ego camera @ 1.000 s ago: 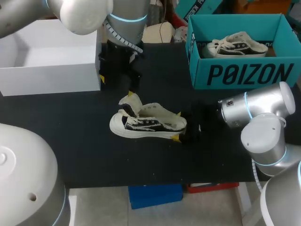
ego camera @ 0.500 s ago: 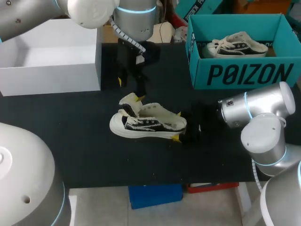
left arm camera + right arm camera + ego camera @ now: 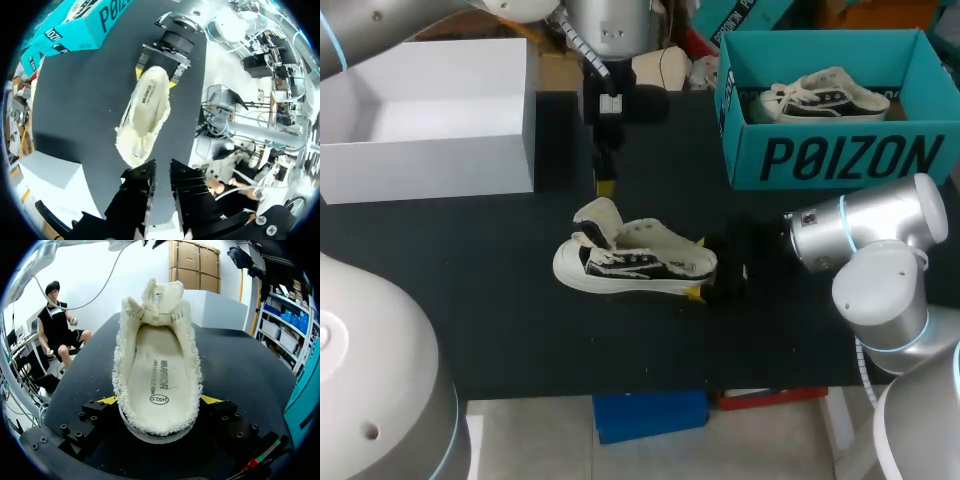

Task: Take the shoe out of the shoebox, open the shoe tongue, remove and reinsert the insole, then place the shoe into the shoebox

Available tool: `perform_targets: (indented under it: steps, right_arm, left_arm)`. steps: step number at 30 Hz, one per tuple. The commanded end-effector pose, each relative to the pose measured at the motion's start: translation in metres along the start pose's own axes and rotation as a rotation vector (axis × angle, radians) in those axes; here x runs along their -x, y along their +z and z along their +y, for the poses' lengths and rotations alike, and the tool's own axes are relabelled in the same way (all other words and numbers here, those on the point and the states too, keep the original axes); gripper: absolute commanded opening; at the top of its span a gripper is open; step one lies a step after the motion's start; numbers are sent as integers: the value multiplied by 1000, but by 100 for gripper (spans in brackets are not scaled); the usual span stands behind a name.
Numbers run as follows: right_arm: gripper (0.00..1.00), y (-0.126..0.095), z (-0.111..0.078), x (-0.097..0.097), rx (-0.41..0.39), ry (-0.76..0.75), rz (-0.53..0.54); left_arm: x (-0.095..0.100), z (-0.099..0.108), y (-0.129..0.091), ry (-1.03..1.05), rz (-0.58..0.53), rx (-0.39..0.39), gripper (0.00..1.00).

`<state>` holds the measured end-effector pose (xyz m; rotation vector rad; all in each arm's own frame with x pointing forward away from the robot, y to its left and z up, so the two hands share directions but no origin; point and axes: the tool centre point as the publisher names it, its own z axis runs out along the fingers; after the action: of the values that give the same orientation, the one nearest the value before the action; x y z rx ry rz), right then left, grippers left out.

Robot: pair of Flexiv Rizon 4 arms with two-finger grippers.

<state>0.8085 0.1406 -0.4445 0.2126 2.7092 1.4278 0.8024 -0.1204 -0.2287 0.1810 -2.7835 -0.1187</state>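
Counter: your black counter (image 3: 520, 330) carries everything; places below are given from the shoe.
White box: a white open-topped cardboard box (image 3: 430, 170) stands beyond the shoe on its toe side, well apart.
Shoebox: the teal cardboard shoebox (image 3: 840, 155) stands beyond the shoe on its heel side, well apart, with a second matching sneaker (image 3: 820, 98) lying inside.
Shoe: your black-and-white canvas shoe (image 3: 630, 262), lined with cream fleece, sits out on the counter on its sole, its tongue (image 3: 600, 215) lifted over the toe.
Right gripper: your right gripper (image 3: 697, 267) is clamped on the shoe's heel, one yellow tip on each side.
Left gripper: your left gripper (image 3: 605, 185) hangs beyond the shoe's toe, clear of it, fingers slightly apart and closing on nothing.
Insole: the cream insole (image 3: 157, 375) lies flat inside the shoe.
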Motion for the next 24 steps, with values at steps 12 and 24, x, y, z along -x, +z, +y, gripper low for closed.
perform_targets:
  steps: [12, 24]
  right_arm:
    - [0, 0, -4, 0, 0, 1, -1]
    - [0, 0, -4, 0, 0, 1, -1]
  left_arm:
    - [1, -19, -5, 274, 14, -102, 0]
    - [5, -30, 5, 277, -126, -255, 0]
